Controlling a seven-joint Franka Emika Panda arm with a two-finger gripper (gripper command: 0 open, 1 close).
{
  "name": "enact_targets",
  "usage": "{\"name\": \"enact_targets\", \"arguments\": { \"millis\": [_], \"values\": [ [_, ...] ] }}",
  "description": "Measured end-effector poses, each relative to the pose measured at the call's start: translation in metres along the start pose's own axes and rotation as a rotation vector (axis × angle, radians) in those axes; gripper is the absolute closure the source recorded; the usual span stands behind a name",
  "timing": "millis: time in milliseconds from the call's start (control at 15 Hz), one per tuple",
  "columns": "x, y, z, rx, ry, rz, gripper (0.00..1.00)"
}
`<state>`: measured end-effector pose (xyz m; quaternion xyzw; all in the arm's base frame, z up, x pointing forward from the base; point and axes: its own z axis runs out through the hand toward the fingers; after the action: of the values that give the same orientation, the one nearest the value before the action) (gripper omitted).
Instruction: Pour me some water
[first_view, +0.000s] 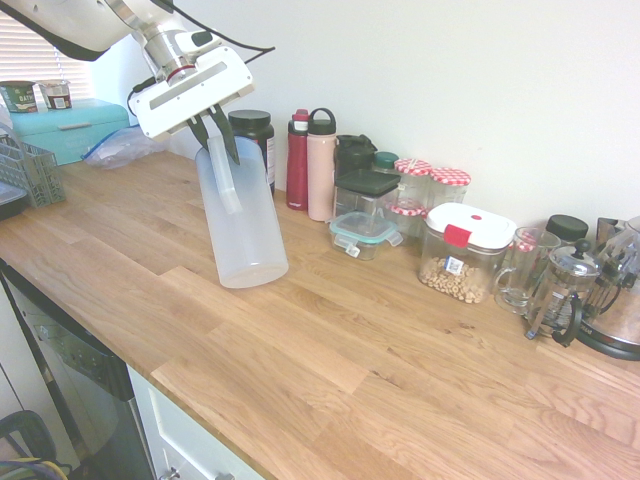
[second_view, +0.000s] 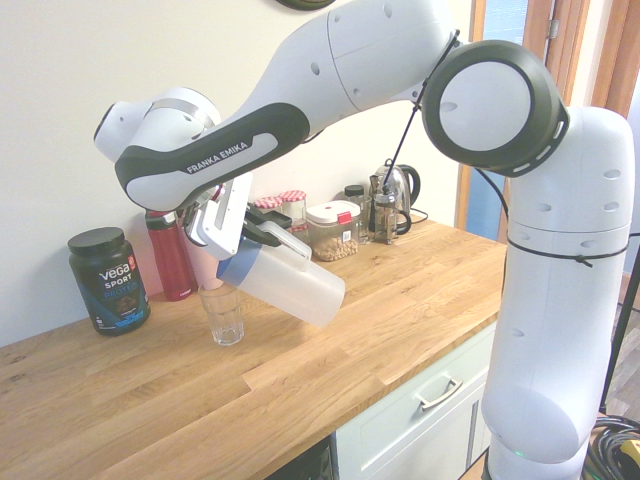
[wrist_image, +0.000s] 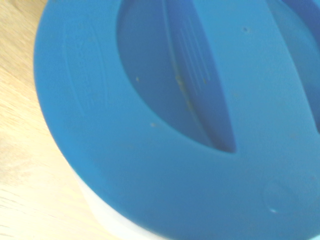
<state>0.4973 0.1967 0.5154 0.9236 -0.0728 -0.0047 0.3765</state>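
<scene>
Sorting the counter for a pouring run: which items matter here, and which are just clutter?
Job:
- jug, tilted, held in end effector
- drinking glass below its blue lid

Lying about:
- French press
- Vega tub
- red bottle
- snack container

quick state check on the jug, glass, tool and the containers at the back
jug: lifted off the counter, tilted, blue lid on, lid end over the glass
drinking glass: upright, water level cannot be told
tool: shut on the jug's handle
oat container: lid closed
French press: upright
</scene>
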Motion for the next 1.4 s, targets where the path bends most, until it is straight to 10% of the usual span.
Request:
{"name": "enact_targets", "arguments": {
  "millis": [600, 1400],
  "values": [
    [0.009, 0.006, -0.007, 0.043, 0.026, 0.029, 1.00],
    [-0.007, 0.170, 0.074, 0.489, 0.078, 0.257, 1.00]
  ]
}}
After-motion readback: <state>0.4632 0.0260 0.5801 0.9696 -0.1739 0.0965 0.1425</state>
